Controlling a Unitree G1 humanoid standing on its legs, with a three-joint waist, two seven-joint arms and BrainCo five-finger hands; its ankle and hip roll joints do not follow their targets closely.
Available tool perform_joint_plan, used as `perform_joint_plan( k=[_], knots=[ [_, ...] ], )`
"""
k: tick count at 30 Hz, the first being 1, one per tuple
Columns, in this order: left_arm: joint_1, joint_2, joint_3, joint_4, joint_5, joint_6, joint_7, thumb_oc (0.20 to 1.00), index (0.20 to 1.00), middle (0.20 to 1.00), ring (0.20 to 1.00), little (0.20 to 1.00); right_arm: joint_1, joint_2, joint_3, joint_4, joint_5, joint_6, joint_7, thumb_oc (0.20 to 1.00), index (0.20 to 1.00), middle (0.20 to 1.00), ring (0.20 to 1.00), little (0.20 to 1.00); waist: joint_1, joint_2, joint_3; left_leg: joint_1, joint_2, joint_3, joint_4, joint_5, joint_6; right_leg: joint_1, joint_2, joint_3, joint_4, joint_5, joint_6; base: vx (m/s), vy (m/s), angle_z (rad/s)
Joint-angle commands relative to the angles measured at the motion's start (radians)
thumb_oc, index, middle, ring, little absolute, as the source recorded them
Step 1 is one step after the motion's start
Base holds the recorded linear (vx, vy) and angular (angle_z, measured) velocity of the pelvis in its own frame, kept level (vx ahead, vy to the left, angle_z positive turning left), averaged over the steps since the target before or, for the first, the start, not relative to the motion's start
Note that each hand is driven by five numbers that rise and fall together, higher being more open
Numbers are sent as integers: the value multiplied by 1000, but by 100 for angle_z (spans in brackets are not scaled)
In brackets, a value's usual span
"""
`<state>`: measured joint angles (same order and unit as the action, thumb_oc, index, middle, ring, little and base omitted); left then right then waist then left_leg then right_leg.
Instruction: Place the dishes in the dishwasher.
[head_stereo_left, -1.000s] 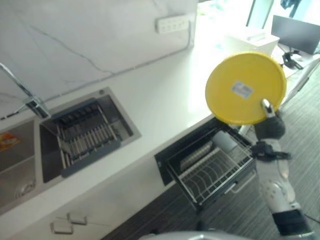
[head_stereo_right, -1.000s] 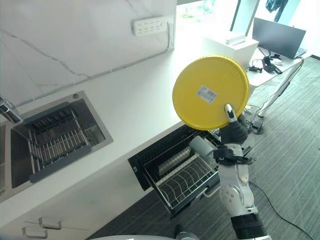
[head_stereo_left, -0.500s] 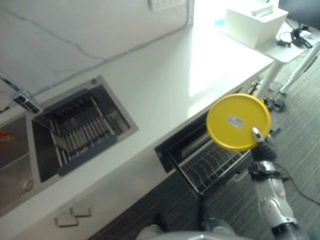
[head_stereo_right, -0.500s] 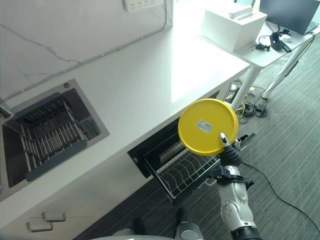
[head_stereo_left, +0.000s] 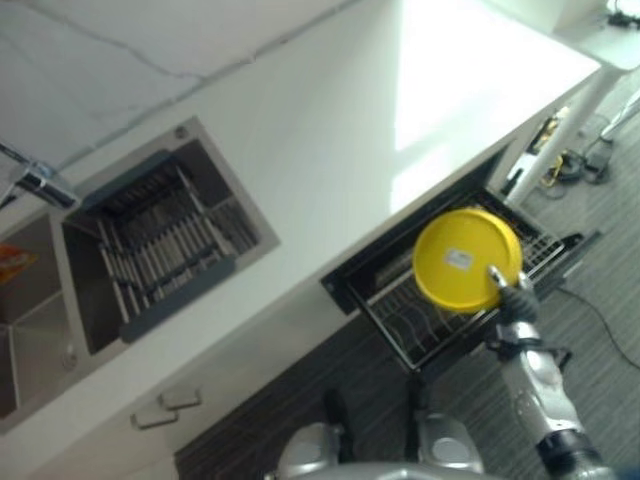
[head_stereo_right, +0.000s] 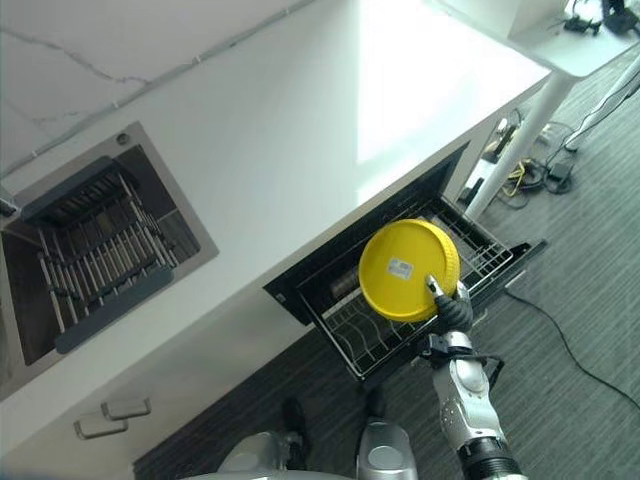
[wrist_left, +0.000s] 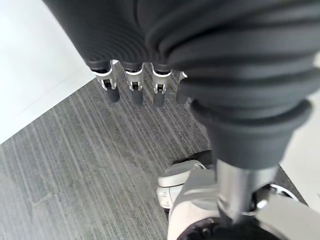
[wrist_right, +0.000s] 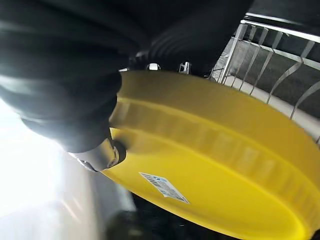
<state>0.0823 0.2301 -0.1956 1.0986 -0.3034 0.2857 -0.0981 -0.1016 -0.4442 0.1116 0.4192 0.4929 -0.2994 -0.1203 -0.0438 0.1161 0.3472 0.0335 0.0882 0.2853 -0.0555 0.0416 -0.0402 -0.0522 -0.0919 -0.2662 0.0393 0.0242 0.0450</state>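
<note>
Step in hand: loading. Right hand (head_stereo_right: 452, 308), thumb and fingers clamped on the rim of the yellow plate (head_stereo_right: 405, 270), holds it roughly flat, underside up, above the pulled-out dishwasher rack (head_stereo_right: 372, 335) below the worktop (head_stereo_right: 300, 150). Next move calls for lowering the plate edge-first between the rack's wires. Left hand (wrist_left: 135, 85): idle, fingers relaxed, over the floor.

The yellow plate (head_stereo_right: 408, 270) hides part of the right hand (head_stereo_right: 452, 309) gripping its rim, and covers the middle of the dishwasher rack (head_stereo_right: 372, 337) behind it. The label (head_stereo_left: 458, 259) on the plate is too small to read. The sink (head_stereo_left: 40, 330) is cut off, apparently at its basin.
</note>
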Motion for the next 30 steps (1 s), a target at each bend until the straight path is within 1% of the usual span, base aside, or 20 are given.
perform_joint_plan(
  k=[1, 3, 8, 12, 14, 15, 18, 19, 20, 23, 24, 25, 27, 29, 30],
  knots=[
    [-32, -30, -9, -2, -32, -3, -56, 1000, 1000, 1000, 1000, 1000, -76, -14, 29, -58, -149, 12, -17, 200, 200, 200, 200, 200, 9, -54, -37, -37, -6, -65, 115, -106, 8, 23, -77, -36, 182, -191, 14, 15, -8, 7],
    [-37, -20, -13, 5, -30, -8, -63, 1000, 1000, 1000, 1000, 1000, -119, -50, 56, -15, -241, 55, -21, 200, 200, 200, 200, 200, 23, -55, -31, -39, -10, -75, 115, -105, 7, 24, -80, -38, 184, -190, 15, 20, -11, 9],
    [-54, 6, -16, 3, -34, -1, -79, 1000, 1000, 1000, 1000, 1000, -210, -113, 93, 43, -392, 110, -53, 200, 200, 200, 200, 200, 47, -54, -14, -53, -14, -93, 120, -101, 10, 16, -82, -42, 202, -193, 14, -5, -13, 14],
    [-70, 27, -9, 0, -39, 6, -87, 1000, 1000, 1000, 1000, 1000, -285, -163, 120, 80, -524, 137, -116, 200, 200, 200, 200, 200, 67, -54, 6, -69, -18, -107, 129, -101, 13, 5, -86, -48, 218, -194, 15, -23, -6, 18],
    [-72, 33, -4, 2, -37, 10, -89, 1000, 1000, 1000, 1000, 1000, -314, -180, 138, 98, -610, 161, -155, 200, 200, 200, 200, 200, 77, -54, 13, -75, -20, -115, 133, -101, 14, 3, -87, -51, 223, -194, 16, -4, -1, 14],
    [-77, 39, -2, 3, -35, 13, -91, 1000, 1000, 1000, 1000, 1000, -339, -193, 156, 114, -686, 179, -178, 200, 200, 200, 200, 200, 85, -56, 19, -81, -21, -118, 137, -102, 15, 0, -88, -54, 225, -194, 17, -8, -10, 21],
    [-88, 50, 3, 6, -33, 16, -95, 1000, 1000, 1000, 1000, 1000, -382, -213, 200, 144, -813, 200, -210, 200, 200, 200, 200, 200, 99, -58, 29, -95, -23, -127, 144, -102, 18, -6, -89, -58, 229, -193, 18, -26, -21, 14],
    [-99, 56, 3, 9, -28, 23, -95, 1000, 1000, 1000, 1000, 1000, -415, -227, 236, 172, -894, 212, -247, 200, 200, 200, 200, 200, 110, -58, 36, -104, -24, -134, 151, -103, 19, -10, -91, -62, 237, -194, 19, -24, -33, 2],
    [-104, 61, 3, 10, -23, 26, -93, 1000, 1000, 1000, 1000, 1000, -434, -234, 257, 189, -937, 230, -262, 200, 200, 200, 200, 200, 117, -58, 41, -111, -24, -138, 157, -104, 20, -14, -92, -64, 242, -195, 19, -29, -37, 5],
    [-132, 74, -7, 17, -22, 25, -100, 1000, 1000, 1000, 1000, 1000, -494, -250, 321, 249, -983, 275, -296, 200, 200, 200, 200, 200, 136, -57, 60, -143, -26, -152, 176, -104, 24, -36, -92, -69, 263, -198, 17, -69, -29, 20],
    [-151, 80, -20, 18, -32, 21, -102, 1000, 1000, 1000, 1000, 1000, -535, -253, 369, 298, -1018, 297, -318, 200, 200, 200, 200, 200, 150, -54, 79, -172, -29, -163, 194, -104, 29, -59, -93, -72, 281, -198, 15, -86, -23, 20],
    [-156, 80, -22, 18, -34, 22, -101, 1000, 1000, 1000, 1000, 1000, -545, -251, 381, 311, -1024, 300, -325, 200, 200, 200, 200, 200, 152, -53, 83, -180, -31, -166, 199, -104, 30, -67, -94, -72, 287, -198, 14, -96, -19, 10],
    [-179, 86, -34, 15, -44, 20, -100, 1000, 1000, 1000, 1000, 1000, -583, -245, 427, 350, -1064, 340, -382, 200, 200, 200, 200, 200, 166, -46, 108, -215, -36, -178, 222, -104, 37, -99, -95, -74, 311, -197, 13, -78, -8, 19],
    [-193, 86, -38, 14, -43, 16, -100, 1000, 1000, 1000, 1000, 1000, -606, -238, 453, 370, -1069, 366, -431, 200, 200, 200, 200, 200, 173, -42, 122, -239, -41, -183, 236, -103, 42, -124, -99, -74, 332, -197, 12, -38, -12, 12],
    [-203, 85, -45, 14, -50, 10, -98, 1000, 1000, 1000, 1000, 1000, -623, -234, 470, 388, -1101, 380, -474, 200, 200, 200, 200, 200, 178, -41, 132, -247, -49, -194, 248, -124, 38, -136, -101, -63, 355, -223, 19, 9, -14, 12]
  ],
)
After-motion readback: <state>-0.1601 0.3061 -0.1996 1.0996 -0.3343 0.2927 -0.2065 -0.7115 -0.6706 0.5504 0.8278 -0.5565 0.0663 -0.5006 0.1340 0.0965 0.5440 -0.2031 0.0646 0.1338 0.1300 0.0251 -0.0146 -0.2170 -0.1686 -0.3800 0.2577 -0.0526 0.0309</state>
